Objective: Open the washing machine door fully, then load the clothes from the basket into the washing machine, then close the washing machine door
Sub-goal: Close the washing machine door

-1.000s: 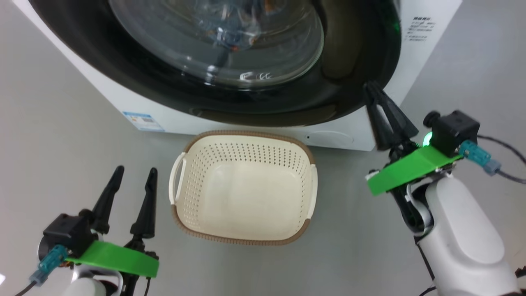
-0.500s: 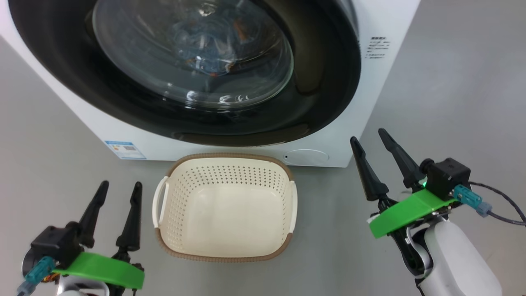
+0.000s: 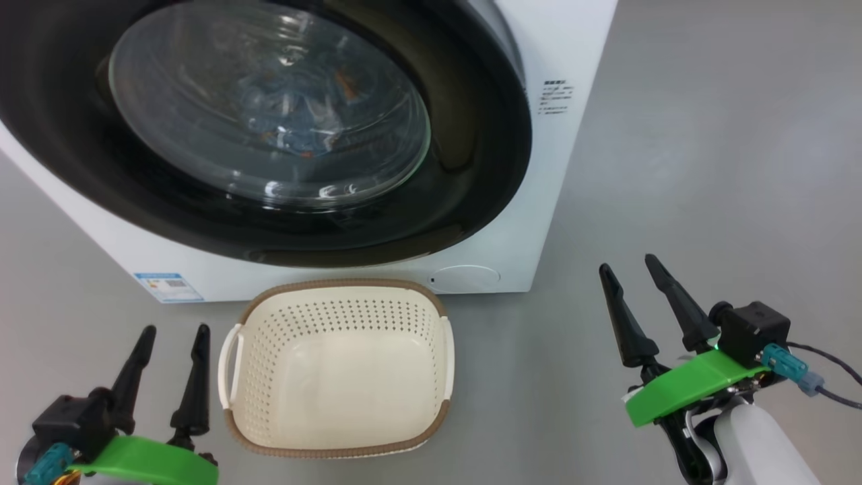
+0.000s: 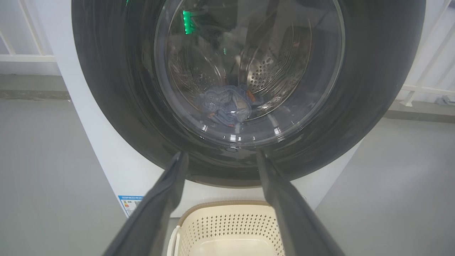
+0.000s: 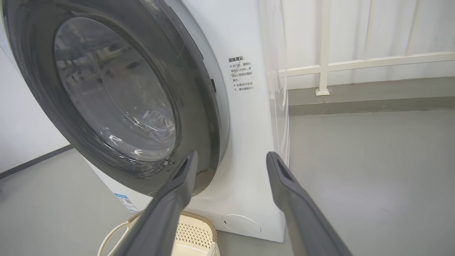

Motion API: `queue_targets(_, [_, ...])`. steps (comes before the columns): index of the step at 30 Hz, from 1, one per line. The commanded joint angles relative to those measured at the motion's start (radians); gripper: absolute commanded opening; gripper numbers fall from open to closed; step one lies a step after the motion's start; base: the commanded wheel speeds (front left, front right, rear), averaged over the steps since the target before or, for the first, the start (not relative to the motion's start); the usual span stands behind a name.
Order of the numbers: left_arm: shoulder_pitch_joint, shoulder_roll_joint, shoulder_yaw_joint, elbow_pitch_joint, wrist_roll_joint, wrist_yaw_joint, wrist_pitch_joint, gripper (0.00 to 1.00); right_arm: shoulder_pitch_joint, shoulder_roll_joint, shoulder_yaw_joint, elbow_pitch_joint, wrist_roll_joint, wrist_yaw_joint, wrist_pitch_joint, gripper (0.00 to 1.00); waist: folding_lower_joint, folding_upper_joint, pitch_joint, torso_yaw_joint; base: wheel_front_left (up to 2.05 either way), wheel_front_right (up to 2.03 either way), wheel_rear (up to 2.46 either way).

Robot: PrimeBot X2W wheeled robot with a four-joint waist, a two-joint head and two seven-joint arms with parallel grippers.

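Behind the door (image 4: 373,89), left wrist view resolves clothes (image 4: 227,106)

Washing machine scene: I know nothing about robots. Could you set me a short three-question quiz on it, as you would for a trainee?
1. True or false: the basket in front of the washing machine is empty.
2. Pick one. Where are the clothes? A: on the floor. B: in the drum, seen through the door glass. C: draped over the basket rim.
3. Fill in one word: the washing machine door is ____ (open or shut).

Key: 1 true; 2 B; 3 shut.
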State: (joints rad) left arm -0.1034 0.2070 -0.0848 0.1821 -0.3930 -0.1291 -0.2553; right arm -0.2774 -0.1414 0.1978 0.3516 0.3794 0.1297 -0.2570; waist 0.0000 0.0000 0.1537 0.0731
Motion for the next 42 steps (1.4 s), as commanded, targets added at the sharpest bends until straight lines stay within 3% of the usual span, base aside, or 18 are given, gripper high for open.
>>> queue_targets(1, [-0.005,0.032,0.042,-0.016,0.004,-0.002,-0.006,1.0,0.015,0.004,0.015,-0.029,-0.005,0.001,-0.005,1.0,0.0,0.0,-0.016,-0.019,0.0,0.0,0.0])
queue_targets(18, [0.066,0.035,0.083,-0.011,0.016,-0.002,-0.006,1.0,0.114,-0.003,-0.041,-0.047,-0.007,0.001,-0.005,1.0,0.0,0.0,-0.068,-0.074,0.0,0.0,0.0])
queue_targets(42, [0.102,0.017,0.112,-0.03,0.042,-0.002,-0.006,1.0,0.159,-0.005,-0.071,-0.056,-0.013,0.001,-0.005,1.0,0.0,0.0,-0.094,-0.074,0.0,0.0,0.0])
